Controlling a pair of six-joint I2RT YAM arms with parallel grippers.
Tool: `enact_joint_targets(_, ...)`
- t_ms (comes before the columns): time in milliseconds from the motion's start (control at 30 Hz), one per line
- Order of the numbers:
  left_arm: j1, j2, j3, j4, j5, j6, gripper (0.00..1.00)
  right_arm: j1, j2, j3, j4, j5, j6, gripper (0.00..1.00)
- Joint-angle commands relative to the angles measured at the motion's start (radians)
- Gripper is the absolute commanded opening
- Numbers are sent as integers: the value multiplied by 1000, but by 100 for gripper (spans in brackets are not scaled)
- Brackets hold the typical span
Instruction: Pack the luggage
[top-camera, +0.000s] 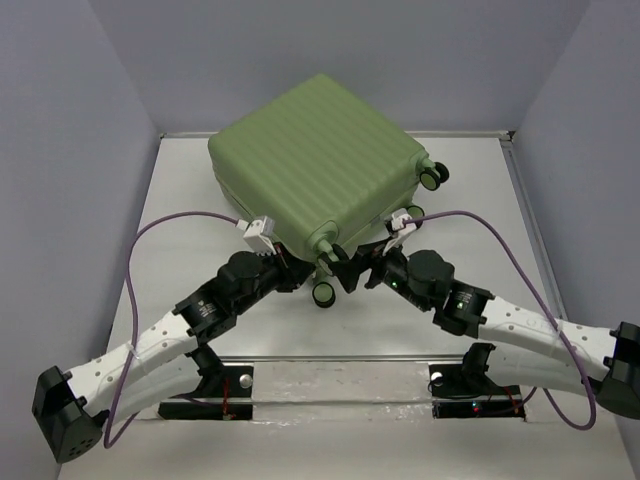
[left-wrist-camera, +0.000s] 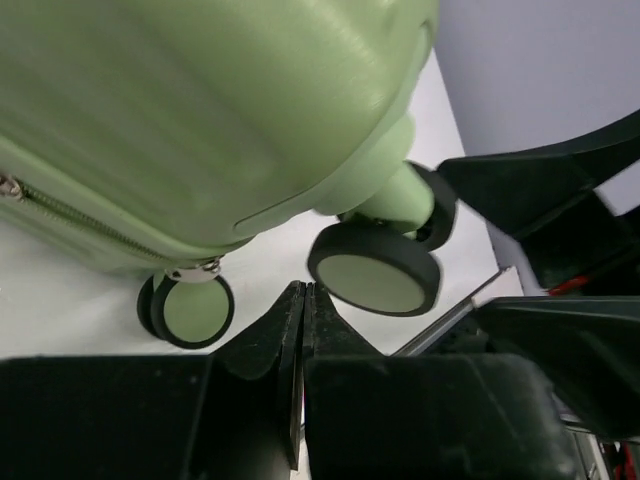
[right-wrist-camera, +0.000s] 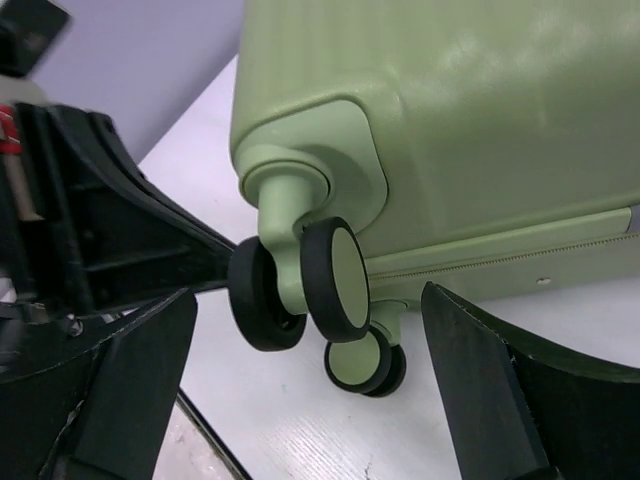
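luggage (top-camera: 315, 165): shut, upper centre of top view on worktop (top-camera: 180, 200), inside hidden, shell cropped in wrist views | left fingers (left-wrist-camera: 268, 345): pressed together, empty | right fingers (right-wrist-camera: 490, 385): spread, flanking wheels (right-wrist-camera: 335, 280)

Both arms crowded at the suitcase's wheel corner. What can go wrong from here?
1. Arm clash: the left gripper, shut, and the right gripper, open, sit close together at one corner of the luggage; a move by either may knock the other.
2. The right gripper's jaws straddle a caster wheel; it probably swivels or rolls, so a grip there may slip.
3. The zipper looks closed; pushing may only slide the case.
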Motion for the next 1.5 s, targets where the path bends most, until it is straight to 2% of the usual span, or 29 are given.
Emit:
enact_joint_targets(0, -4, 28, -31, 116, 35, -9, 10, -10, -43, 22, 64, -50, -9, 100)
enact_joint_targets(433, -4, 179, -2, 281, 77, -18, 10, -117, 53, 41, 107, -142, 46, 100)
enact_joint_targets(600, -4, 225, -5, 337, 121, -34, 10, -148, 91, 44, 160, -222, 71, 100)
enact_joint_targets(700, -4, 234, -6, 352, 124, -38, 10, -148, 121, 47, 190, -256, 82, 94)
enact_joint_targets(900, -4, 234, -17, 384, 117, -38, 10, -148, 158, 27, 271, -355, 111, 89)
enact_joint_targets(1000, -4, 248, -23, 403, 126, -41, 10, -148, 153, 4, 313, -345, 111, 79)
enact_joint_targets(1100, -4, 255, -26, 409, 135, -40, 10, -148, 148, -2, 330, -316, 91, 64)
enact_joint_targets(1133, -4, 254, -29, 407, 135, -38, 10, -148, 150, -1, 336, -309, 79, 52)
enact_joint_targets(1167, -6, 243, -43, 404, 128, -32, 10, -148, 156, 5, 338, -300, 74, 46)
enact_joint_targets(1200, -4, 236, -51, 400, 121, -29, 10, -148, 161, 7, 339, -297, 68, 35)
enact_joint_targets(1333, -6, 173, -105, 319, 36, -8, 10, -148, 159, 2, 344, -254, 37, 16)
enact_joint_targets(1400, -6, 119, -143, 260, -29, 0, 17, -148, 150, 5, 333, -234, 16, 12)
enact_joint_targets(1433, -7, 102, -157, 248, -49, 14, 27, -148, 148, 9, 316, -228, 1, 9)
enact_joint_targets(1467, -9, 85, -172, 242, -66, 21, 33, -148, 147, 12, 310, -223, -7, 8)
